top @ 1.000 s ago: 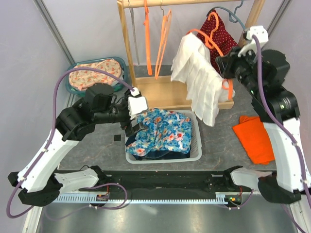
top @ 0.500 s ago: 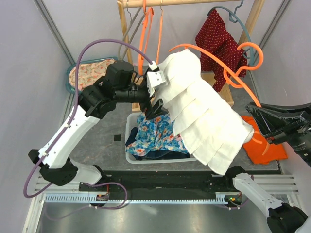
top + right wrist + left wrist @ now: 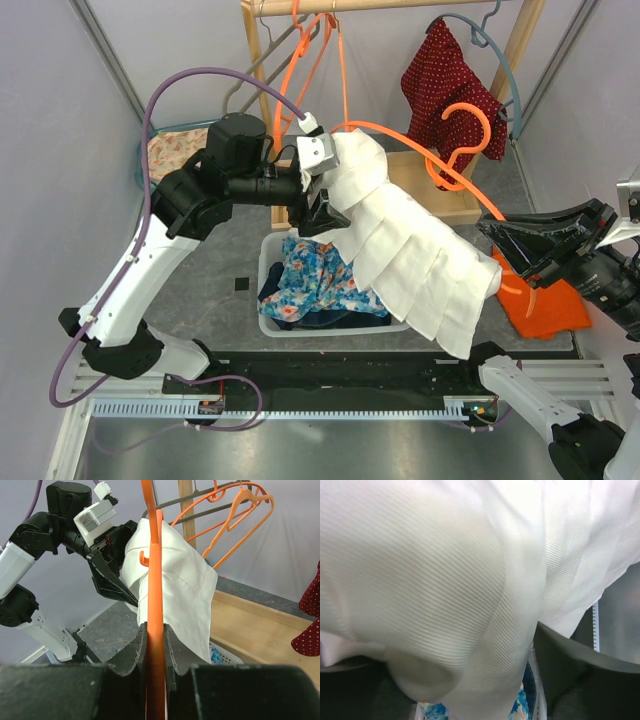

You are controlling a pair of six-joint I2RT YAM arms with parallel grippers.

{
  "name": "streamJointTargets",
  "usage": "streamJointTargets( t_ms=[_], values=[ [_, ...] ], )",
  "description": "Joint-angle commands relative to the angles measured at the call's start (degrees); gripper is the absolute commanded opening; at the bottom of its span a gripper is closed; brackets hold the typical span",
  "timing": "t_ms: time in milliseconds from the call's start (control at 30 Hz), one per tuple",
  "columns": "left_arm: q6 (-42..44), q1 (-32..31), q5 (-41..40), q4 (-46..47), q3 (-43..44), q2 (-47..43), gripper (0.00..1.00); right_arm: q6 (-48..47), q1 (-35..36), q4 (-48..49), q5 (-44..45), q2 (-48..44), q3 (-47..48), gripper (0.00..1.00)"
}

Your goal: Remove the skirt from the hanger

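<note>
One wooden rack (image 3: 260, 90), two arms. One white skirt (image 3: 410, 250) in mid-air above the white basket (image 3: 266, 300), on the held orange hanger (image 3: 154, 580), spanning both grippers. Two baskets: the white one, a teal basket (image 3: 141, 168) at left. One red dotted garment (image 3: 450, 80), one orange cloth (image 3: 545, 305) on the table. Two spare orange hangers (image 3: 320, 55) on the rail. Left gripper (image 3: 328, 212) fingers spread wide, skirt cloth between. Right gripper (image 3: 155, 640) clamped on the hanger bar.

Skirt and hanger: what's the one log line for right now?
skirt: on hanger | hanger: off rail | right tool: shut on hanger | left tool: open, at skirt's top
</note>
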Motion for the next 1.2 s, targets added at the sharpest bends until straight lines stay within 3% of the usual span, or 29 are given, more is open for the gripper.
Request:
streamJointTargets(
  t_ms=[0,67,100,167,300,333,367,400,467,533,667,767,800,867,900,1167],
  values=[
    [1.8,0.2,8.0,-1.4,3.0,1.5,0.69,0.5,0.4,4.0,0.0,1.0,0.3,0.0],
    [2.3,0.3,7.3,-2.4,5.4,1.7,0.65,0.1,0.5,3.4,2.6,1.4,-0.1,0.0],
    [2.8,0.3,6.0,-2.7,6.6,1.6,0.57,-0.4,0.4,2.8,3.8,1.5,-0.8,0.0],
    [4.8,0.3,5.1,-4.8,11.5,1.8,0.03,-0.8,0.5,2.6,6.1,1.6,-1.8,0.0],
    [5.0,0.3,0.7,-5.6,19.1,1.2,0.02,-1.4,0.6,2.4,8.0,2.6,-3.6,0.0],
    [3.6,0.3,-0.5,-6.0,20.9,1.7,0.66,-1.8,0.5,2.4,8.4,2.8,-3.5,0.0],
    [2.5,0.2,-2.0,-6.4,24.1,2.0,0.99,-1.9,0.5,2.3,8.9,3.0,-3.5,0.0],
    [2.0,0.2,-3.5,-7.4,25.4,2.1,1.0,-2.0,0.5,2.3,9.8,3.0,-3.6,0.0],
    [4.5,0.2,-1.5,-8.9,27.1,1.4,0.83,-2.3,0.5,2.1,10.7,3.2,-3.9,0.0],
    [3.7,0.1,-0.1,-9.1,27.8,0.6,0.02,-2.7,0.6,1.4,13.8,3.4,-4.8,0.0],
    [1.8,0.2,5.7,-9.4,34.7,0.3,0.02,-2.9,0.6,1.0,16.8,3.8,-7.7,0.0],
    [-1.2,0.2,7.3,-8.3,33.8,-0.3,0.02,-2.3,0.5,2.3,14.6,4.0,-7.9,0.0],
    [-1.2,0.2,7.0,-7.8,31.9,-0.6,0.05,-2.4,0.5,2.5,13.5,4.1,-7.5,0.0],
    [0.3,0.2,3.6,-7.3,25.0,-1.3,0.73,-2.4,0.5,2.5,10.0,4.3,-5.6,0.0],
    [0.7,0.2,1.9,-6.8,22.8,-1.8,0.99,-2.3,0.6,2.6,9.1,4.3,-5.1,0.0],
    [2.9,0.2,-6.9,0.3,7.6,-3.0,1.0,-0.7,0.5,4.8,-0.3,2.4,-2.5,0.0]
  ],
)
